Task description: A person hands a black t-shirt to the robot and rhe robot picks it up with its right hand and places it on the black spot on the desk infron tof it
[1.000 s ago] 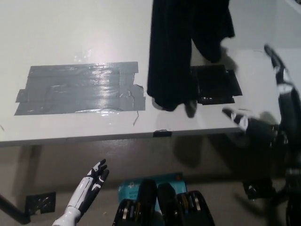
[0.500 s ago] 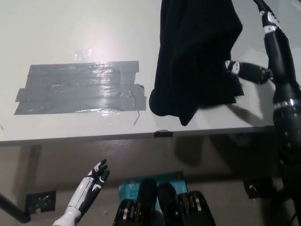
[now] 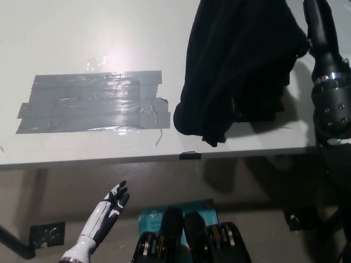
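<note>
White left hand (image 3: 112,204) low, fingers apart; black right arm (image 3: 329,71) raised, hand seemingly hidden.

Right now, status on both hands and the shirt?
Left hand open, idle below desk edge. Right hand hidden; right arm up by black t-shirt. Shirt hanging above black spot. Nothing obstructing.

On the table (image 3: 82,33), the taped patch (image 3: 90,103) lies toward 9 o'clock. The t-shirt (image 3: 236,71) hangs at 2 o'clock, its lower folds over the table near the front edge. The right arm (image 3: 329,71) rises at 3 o'clock, beside the t-shirt. The left hand (image 3: 109,205) sits at 7 o'clock, before the table edge.
</note>
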Controlling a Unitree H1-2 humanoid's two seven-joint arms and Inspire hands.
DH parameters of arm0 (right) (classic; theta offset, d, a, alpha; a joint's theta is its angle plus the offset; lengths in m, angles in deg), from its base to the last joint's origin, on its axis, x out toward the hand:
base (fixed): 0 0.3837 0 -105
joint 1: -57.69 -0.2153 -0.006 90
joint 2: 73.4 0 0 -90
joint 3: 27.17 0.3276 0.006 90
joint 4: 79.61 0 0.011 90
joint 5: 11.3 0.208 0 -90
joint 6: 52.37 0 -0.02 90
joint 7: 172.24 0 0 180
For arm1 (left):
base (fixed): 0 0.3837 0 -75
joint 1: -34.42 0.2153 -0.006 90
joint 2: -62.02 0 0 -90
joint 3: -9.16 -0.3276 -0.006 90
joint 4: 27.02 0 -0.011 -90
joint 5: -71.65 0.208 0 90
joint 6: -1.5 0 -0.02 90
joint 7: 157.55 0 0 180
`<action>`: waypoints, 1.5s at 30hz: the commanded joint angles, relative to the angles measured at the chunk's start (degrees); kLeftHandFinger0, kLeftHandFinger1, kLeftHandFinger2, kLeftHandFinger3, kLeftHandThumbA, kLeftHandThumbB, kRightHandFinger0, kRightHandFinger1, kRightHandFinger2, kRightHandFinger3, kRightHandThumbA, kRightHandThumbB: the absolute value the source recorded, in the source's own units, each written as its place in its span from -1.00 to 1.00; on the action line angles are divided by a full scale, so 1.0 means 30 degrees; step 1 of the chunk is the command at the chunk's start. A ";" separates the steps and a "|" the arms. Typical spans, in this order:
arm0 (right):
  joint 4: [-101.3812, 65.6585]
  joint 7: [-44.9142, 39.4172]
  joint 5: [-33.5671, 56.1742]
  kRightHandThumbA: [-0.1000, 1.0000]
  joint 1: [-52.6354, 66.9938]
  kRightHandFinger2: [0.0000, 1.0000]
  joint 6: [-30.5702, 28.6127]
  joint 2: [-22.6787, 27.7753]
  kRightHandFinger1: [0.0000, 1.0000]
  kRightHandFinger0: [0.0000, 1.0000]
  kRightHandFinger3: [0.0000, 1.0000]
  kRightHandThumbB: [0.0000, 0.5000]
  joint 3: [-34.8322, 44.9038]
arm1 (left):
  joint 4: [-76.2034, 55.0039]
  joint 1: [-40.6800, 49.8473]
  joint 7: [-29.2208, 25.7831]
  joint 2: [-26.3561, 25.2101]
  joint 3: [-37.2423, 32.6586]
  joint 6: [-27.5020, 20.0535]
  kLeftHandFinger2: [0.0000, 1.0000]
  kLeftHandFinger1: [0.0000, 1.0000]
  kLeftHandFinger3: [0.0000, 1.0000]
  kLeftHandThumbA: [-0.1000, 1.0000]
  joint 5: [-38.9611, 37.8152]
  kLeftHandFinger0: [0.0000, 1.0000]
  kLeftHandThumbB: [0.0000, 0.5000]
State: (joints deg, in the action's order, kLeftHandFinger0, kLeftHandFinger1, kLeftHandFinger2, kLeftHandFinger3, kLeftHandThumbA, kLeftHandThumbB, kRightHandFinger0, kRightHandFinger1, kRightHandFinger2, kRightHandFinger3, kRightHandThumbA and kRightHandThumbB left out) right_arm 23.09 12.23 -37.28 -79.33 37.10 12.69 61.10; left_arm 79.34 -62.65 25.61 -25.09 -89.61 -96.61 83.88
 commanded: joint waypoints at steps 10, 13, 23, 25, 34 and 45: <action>0.5716 0.4918 -0.1190 -1.00 -0.3972 -0.18 -0.1391 -0.0965 -0.68 -0.99 -0.20 -0.06 -0.0074 | -0.0585 -0.0308 0.0318 -0.0119 0.0219 -0.0175 1.00 1.00 1.00 1.00 -0.0208 1.00 1.00; 0.6438 0.5732 -0.0885 -1.00 -0.4050 0.56 -0.2867 -0.0994 -0.33 -1.00 0.60 -0.22 -0.0028 | -0.0529 -0.0558 0.0293 -0.0157 0.0235 -0.0052 1.00 1.00 1.00 1.00 -0.0098 1.00 1.00; 0.5391 0.6559 -0.0566 -1.00 -0.3850 0.72 -0.3792 -0.0992 -0.18 -1.00 0.84 -0.32 0.0089 | -0.0208 -0.0595 0.0322 -0.0206 0.0291 -0.0469 1.00 1.00 1.00 1.00 -0.0274 1.00 1.00; 0.4850 0.6847 -0.0748 -1.00 -0.3910 0.77 -0.3601 -0.0930 -0.18 -1.00 0.94 -0.37 0.0154 | -0.0182 -0.0614 0.0234 -0.0196 0.0280 -0.0404 1.00 1.00 1.00 1.00 -0.0152 1.00 1.00; 0.3938 0.7752 -0.0446 -1.00 -0.4525 0.69 -0.3575 -0.0614 -0.20 -1.00 1.00 -0.40 0.0819 | -0.0003 -0.0753 0.0192 -0.0176 0.0268 -0.0554 1.00 1.00 1.00 1.00 -0.0120 1.00 1.00; 0.5317 0.9197 0.0109 -1.00 -0.5393 0.57 -0.3573 0.0066 -0.34 -1.00 0.79 -0.40 0.2605 | -0.0260 -0.0842 0.0249 -0.0261 0.0222 -0.0340 1.00 1.00 1.00 1.00 0.0004 1.00 1.00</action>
State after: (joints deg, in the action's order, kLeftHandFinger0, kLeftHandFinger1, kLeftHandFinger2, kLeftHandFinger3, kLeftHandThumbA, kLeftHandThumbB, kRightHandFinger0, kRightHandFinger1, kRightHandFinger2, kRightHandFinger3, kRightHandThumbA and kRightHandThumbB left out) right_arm 37.71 35.07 -37.90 -91.42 29.61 10.65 67.27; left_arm 79.87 -64.17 26.31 -25.12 -89.44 -96.43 83.51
